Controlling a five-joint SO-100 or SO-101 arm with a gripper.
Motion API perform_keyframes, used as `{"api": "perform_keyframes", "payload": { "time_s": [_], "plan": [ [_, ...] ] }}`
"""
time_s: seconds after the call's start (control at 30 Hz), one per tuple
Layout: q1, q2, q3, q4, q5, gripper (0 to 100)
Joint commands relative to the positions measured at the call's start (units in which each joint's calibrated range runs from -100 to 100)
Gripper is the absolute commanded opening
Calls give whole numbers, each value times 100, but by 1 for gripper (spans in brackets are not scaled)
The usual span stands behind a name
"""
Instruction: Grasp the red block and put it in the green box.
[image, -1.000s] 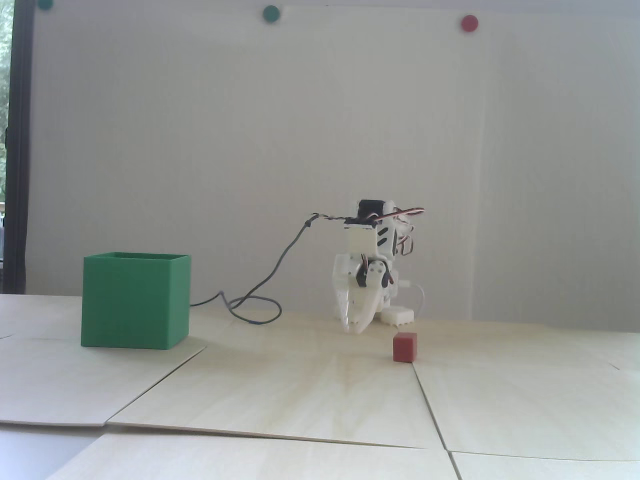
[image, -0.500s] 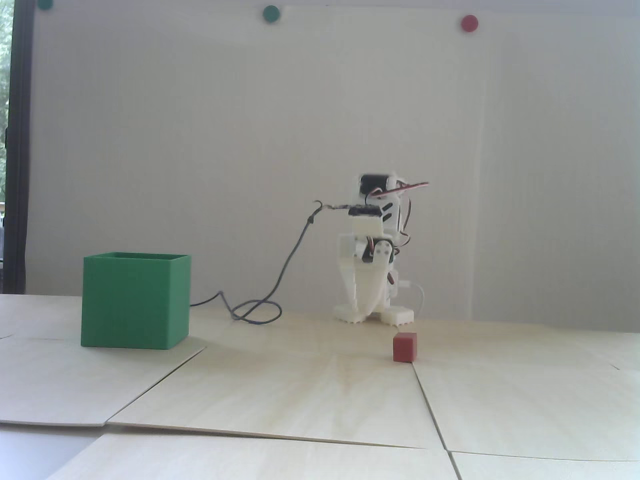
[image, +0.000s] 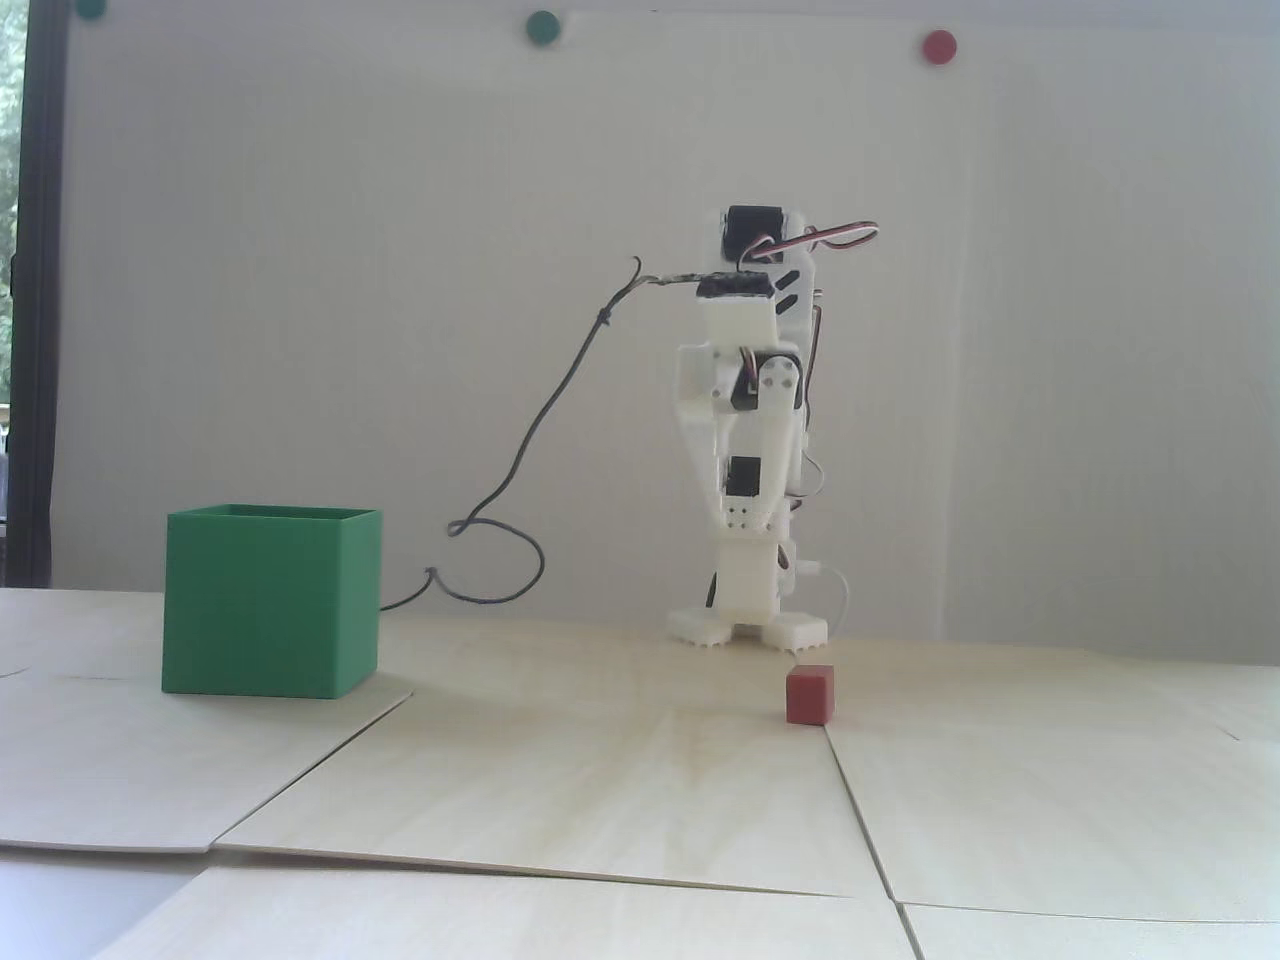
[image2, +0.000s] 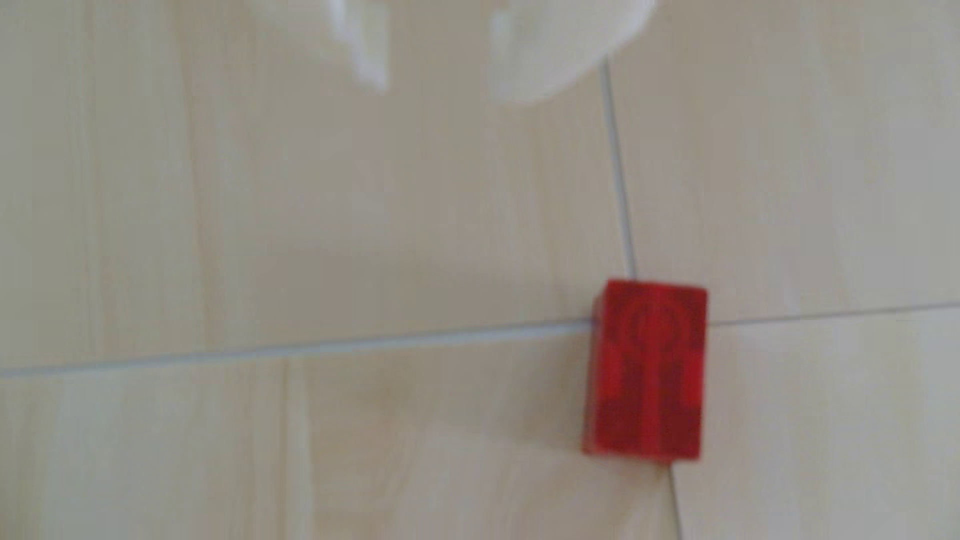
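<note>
1. Red block (image2: 647, 368) is seen lying on the pale wood bench (image: 640, 780), right over a crossing of panel seams, at about 4 o'clock in the wrist view. Nothing is touching it.
2. Compared with a second ago, the arm has been raised a lot: it was folded low by its base, and now it's stretched tall in the fixed view. The block (image: 808, 695) hasn't been moved at all.
3. The gripper (image2: 441, 83) is only glimpsed as two blurry white tips at 12 o'clock in the wrist view, with a clear gap between them, so it's judged partly spread and empty.
4. The green box (image: 270, 600) is parked well apart at 9 o'clock of the block, open top up.
5. So the reach is probably just being started. The block sits off to the side of the tips, so some swing toward it looks needed before any descent.
</note>
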Motion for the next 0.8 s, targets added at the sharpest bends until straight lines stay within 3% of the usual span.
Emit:
{"api": "perform_keyframes", "payload": {
  "time_s": [0.0,0.3,0.6,0.77],
  "plan": [
    [17,741,-1460,105,2,13],
    [-7,2115,-2844,114,38,13],
    [-297,2170,-2889,72,44,13],
    [-385,2328,-2889,38,44,18]
  ]
}}
